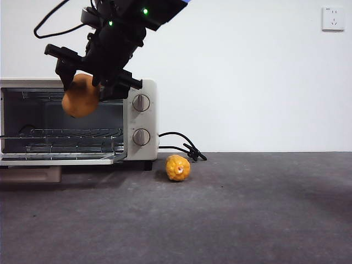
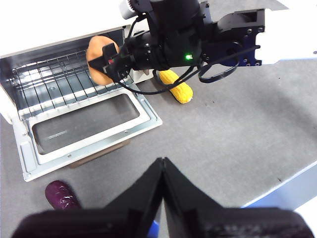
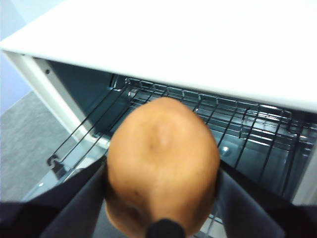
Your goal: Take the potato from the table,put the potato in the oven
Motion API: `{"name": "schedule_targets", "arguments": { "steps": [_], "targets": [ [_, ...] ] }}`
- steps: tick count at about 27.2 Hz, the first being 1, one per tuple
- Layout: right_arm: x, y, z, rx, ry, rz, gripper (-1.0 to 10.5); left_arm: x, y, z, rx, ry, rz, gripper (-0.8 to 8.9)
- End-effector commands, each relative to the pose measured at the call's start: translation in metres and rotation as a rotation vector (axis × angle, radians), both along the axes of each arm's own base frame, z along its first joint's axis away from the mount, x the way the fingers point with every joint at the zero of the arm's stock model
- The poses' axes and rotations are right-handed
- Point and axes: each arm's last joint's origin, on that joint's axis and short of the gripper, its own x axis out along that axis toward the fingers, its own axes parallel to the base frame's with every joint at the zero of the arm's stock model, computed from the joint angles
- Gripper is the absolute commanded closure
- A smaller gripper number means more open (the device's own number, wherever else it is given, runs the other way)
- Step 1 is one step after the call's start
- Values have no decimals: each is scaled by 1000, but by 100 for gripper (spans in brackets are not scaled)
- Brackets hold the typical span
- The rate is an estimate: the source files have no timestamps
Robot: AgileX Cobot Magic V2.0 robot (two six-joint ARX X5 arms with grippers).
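Note:
The orange-brown potato (image 1: 80,97) hangs in front of the open oven (image 1: 140,118), held by my right gripper (image 1: 93,77), which is shut on it. The right wrist view shows the potato (image 3: 162,163) filling the space between the two jaws, just outside the oven's mouth with the wire rack (image 3: 208,124) behind it. From the left wrist view the potato (image 2: 99,60) hovers over the rack above the lowered door (image 2: 89,124). My left gripper (image 2: 162,166) waits high over the table (image 2: 233,134), jaws shut and empty.
A bumpy yellow corn-like item (image 1: 178,167) lies on the table right of the oven, near the black cord (image 1: 181,144). A dark purple item (image 2: 60,194) lies in front of the oven door. A wall socket (image 1: 333,18) is at the far right.

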Motion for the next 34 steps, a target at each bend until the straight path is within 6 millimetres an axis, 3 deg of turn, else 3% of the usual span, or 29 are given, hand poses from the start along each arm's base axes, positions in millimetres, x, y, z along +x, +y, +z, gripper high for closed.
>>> {"name": "schedule_targets", "arguments": {
  "steps": [1,18,28,31,34],
  "targets": [
    [4,4,-17,-9,21,-5,958,-1,0,0,-7,2,-1,819],
    [23,14,-48,-3,2,-31,958,-1,-1,0,-10,3,-33,819],
    [25,16,-49,-5,-2,-45,952,-1,-1,0,-9,4,-34,819],
    [24,16,-50,-13,10,-37,920,-1,-1,0,-9,4,-34,819],
    [24,16,-51,-13,23,-30,707,-1,-1,0,-9,4,-34,819]
  ]
}}
